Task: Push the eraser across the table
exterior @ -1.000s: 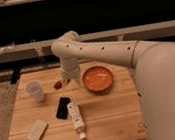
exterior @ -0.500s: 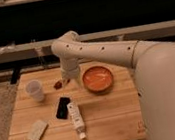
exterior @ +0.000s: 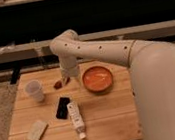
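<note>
The eraser [exterior: 63, 107] is a small flat black slab lying near the middle of the light wooden table [exterior: 110, 121], just left of the white tube. My white arm reaches in from the right and bends down over the table's back half. The gripper [exterior: 66, 80] hangs there, behind and a little right of the eraser, apart from it. A small brown-red object [exterior: 58, 83] lies on the table, well below the gripper's tip.
A white cup [exterior: 35, 91] stands at the left. An orange bowl [exterior: 98, 78] sits right of the gripper. A white tube-shaped bottle [exterior: 76, 119] lies beside the eraser. A pale tan block [exterior: 37, 131] lies at the front left. A dark wall and rail run behind the table.
</note>
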### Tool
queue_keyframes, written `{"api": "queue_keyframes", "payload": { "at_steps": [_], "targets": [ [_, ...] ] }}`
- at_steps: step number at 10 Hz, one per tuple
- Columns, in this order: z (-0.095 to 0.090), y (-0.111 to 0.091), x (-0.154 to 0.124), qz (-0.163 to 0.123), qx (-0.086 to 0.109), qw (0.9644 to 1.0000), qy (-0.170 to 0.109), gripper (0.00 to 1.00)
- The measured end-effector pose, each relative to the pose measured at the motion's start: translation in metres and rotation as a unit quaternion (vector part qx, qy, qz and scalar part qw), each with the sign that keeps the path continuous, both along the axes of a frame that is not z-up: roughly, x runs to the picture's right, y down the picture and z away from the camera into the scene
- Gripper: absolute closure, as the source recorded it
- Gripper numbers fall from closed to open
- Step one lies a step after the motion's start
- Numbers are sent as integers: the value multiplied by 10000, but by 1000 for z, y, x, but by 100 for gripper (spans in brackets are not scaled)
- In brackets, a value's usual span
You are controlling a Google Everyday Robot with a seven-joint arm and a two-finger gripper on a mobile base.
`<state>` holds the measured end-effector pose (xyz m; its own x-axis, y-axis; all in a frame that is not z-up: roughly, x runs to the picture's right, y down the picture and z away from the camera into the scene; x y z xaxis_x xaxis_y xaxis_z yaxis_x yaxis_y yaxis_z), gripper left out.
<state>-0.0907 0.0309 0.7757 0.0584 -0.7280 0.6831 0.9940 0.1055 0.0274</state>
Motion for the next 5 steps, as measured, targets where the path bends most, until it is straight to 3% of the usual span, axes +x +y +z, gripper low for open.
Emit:
{"api": "queue_keyframes", "payload": {
  "at_steps": [3,5],
  "targets": [
    [43,-30,-22,-434,125,9990,-29,37],
    [76,-26,-35,-801,137,9967,18,37]
  ]
}}
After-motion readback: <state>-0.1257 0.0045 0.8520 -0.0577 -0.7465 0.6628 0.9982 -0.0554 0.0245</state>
